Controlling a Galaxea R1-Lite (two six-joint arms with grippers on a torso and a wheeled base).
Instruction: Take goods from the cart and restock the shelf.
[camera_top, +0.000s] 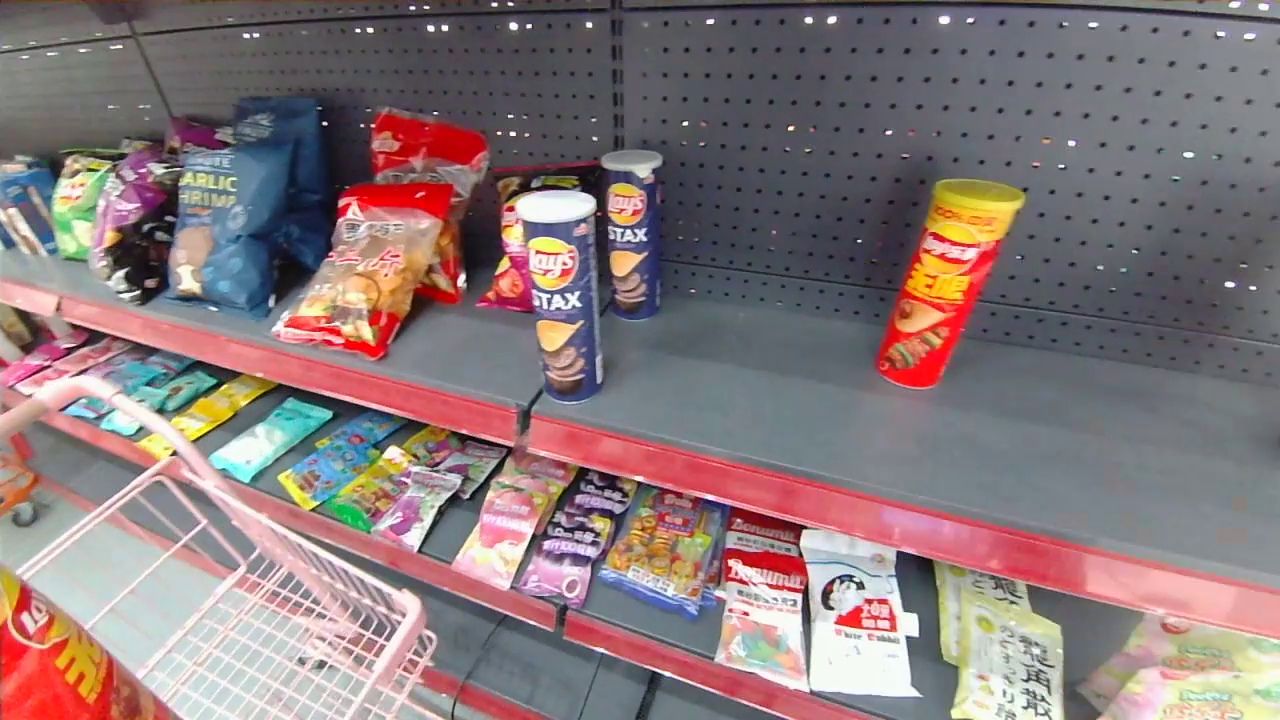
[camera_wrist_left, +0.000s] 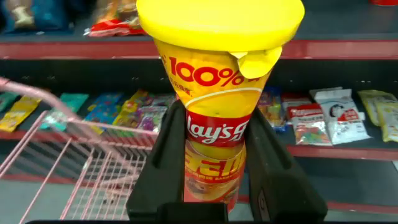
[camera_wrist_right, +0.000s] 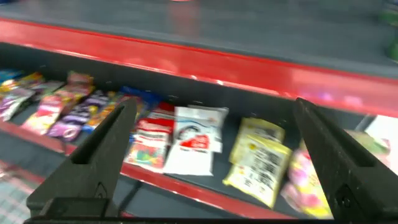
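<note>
My left gripper (camera_wrist_left: 214, 165) is shut on a red chips can with a yellow lid (camera_wrist_left: 217, 93), held upright above the pink wire cart (camera_wrist_left: 74, 162). The same can's red side (camera_top: 40, 660) peeks in at the head view's lower left corner, beside the cart (camera_top: 250, 590). On the grey top shelf (camera_top: 800, 420) stand two blue chips cans (camera_top: 562, 295) (camera_top: 632, 232) and, further right, a leaning red can with a yellow lid (camera_top: 948, 282). My right gripper (camera_wrist_right: 214, 165) is open with nothing between its fingers, facing the lower shelf's snack packets (camera_wrist_right: 189, 140).
Chip bags (camera_top: 370, 265) crowd the left part of the top shelf. Bare shelf surface lies between the blue cans and the red can, and to its right. The lower shelf (camera_top: 500, 590) holds rows of flat candy and snack packets. A red lip (camera_top: 760, 490) edges each shelf.
</note>
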